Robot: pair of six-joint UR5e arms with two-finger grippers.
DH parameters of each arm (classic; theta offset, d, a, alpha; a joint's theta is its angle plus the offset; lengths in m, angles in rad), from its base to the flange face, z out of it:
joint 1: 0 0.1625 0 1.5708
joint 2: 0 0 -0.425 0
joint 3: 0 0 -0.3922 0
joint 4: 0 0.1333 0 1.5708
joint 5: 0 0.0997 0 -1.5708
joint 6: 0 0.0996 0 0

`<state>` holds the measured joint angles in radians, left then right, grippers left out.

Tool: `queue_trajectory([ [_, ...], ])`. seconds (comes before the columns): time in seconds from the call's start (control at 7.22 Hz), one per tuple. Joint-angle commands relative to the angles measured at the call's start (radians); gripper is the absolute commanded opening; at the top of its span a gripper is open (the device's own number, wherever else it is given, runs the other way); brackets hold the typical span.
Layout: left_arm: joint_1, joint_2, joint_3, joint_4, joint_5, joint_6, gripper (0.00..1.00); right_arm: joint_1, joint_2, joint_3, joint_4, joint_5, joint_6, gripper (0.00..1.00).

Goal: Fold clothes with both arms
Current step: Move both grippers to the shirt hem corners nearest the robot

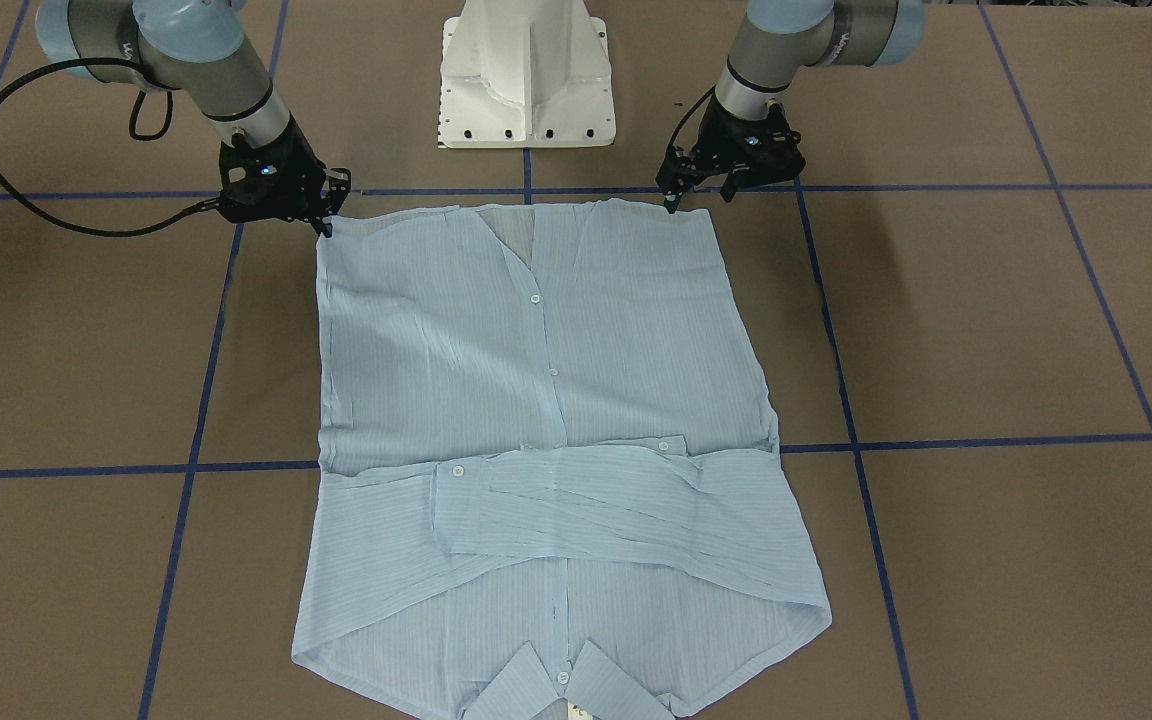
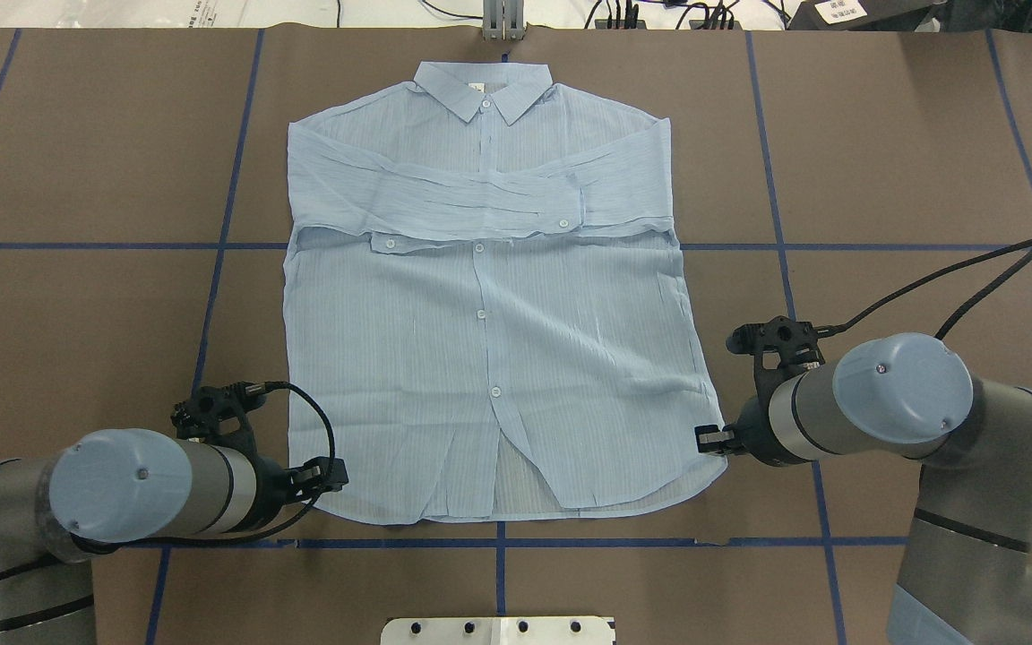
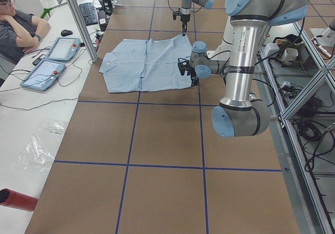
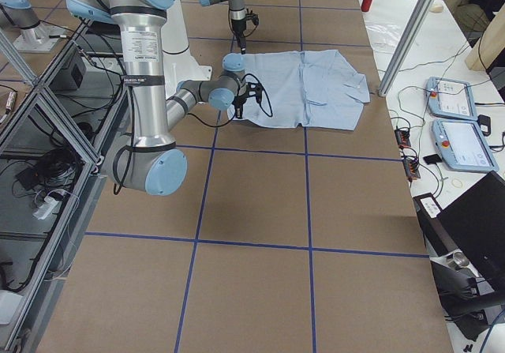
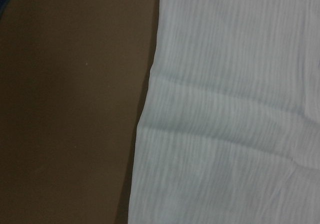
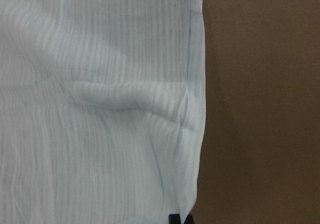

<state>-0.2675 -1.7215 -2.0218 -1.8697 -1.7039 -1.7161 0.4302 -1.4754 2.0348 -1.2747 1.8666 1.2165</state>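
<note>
Shirt (image 2: 480, 358): flat and face up at the centre of the tabletop (image 2: 883, 161) in the overhead view. Its long axis runs vertically in the frame, collar (image 2: 484, 91) at top, hem at bottom, sleeves (image 2: 480, 202) crossed over the chest. Left tool (image 2: 328, 473): lower left, at the hem's left corner, arm low, reaching inward. Right tool (image 2: 709, 439): lower right, at the opposite corner, arm likewise. The cloth lies up-frame of both. Opening and hold of either tool: left open and empty, right shut on the hem's corner.
</note>
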Motion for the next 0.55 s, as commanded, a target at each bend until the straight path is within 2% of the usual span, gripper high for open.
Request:
queue_trajectory([
  [0.0, 0.019, -0.027, 0.009, 0.070, 0.007, -0.005, 0.92, -0.001, 0.001, -0.002, 0.000, 0.002, 0.000, 0.00],
  [0.42, 0.019, -0.027, 0.025, 0.073, 0.024, -0.005, 0.79, 0.001, 0.000, -0.004, 0.000, 0.002, 0.000, 0.00],
])
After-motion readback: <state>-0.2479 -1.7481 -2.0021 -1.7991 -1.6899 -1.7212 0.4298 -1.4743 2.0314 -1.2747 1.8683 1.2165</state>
